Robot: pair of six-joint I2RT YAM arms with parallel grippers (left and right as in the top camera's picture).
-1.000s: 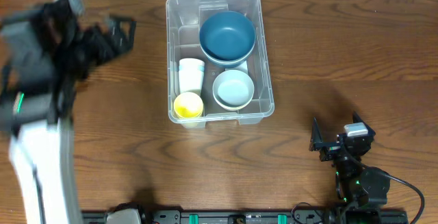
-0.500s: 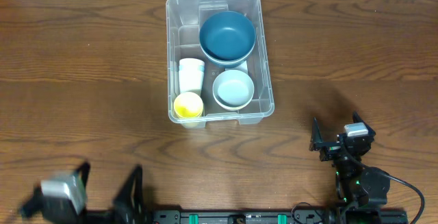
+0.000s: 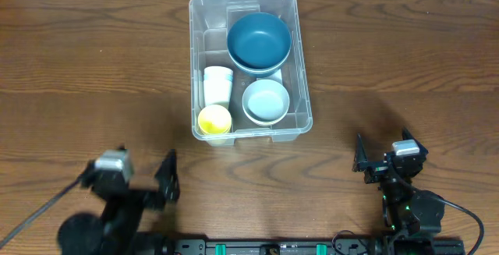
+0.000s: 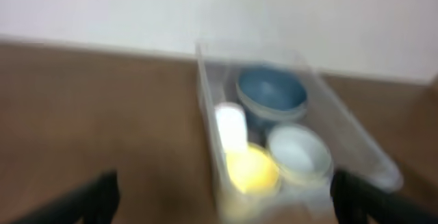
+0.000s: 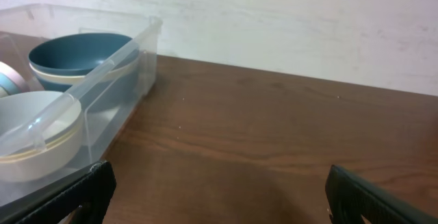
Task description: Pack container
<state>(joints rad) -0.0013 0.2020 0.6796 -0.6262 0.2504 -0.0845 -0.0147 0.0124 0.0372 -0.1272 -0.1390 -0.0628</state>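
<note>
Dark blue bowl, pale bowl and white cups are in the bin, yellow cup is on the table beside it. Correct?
Not quite. The yellow cup is inside the container too, in its near-left corner next to the white cups, as the overhead view shows. The dark blue bowl and pale bowl are in it as stated.

The whole left wrist view is smeared, the container (image 4: 359,145) soft-edged; overhead, the left gripper (image 3: 126,181) is blurred; the right wrist view cuts the container off at its left edge
</note>
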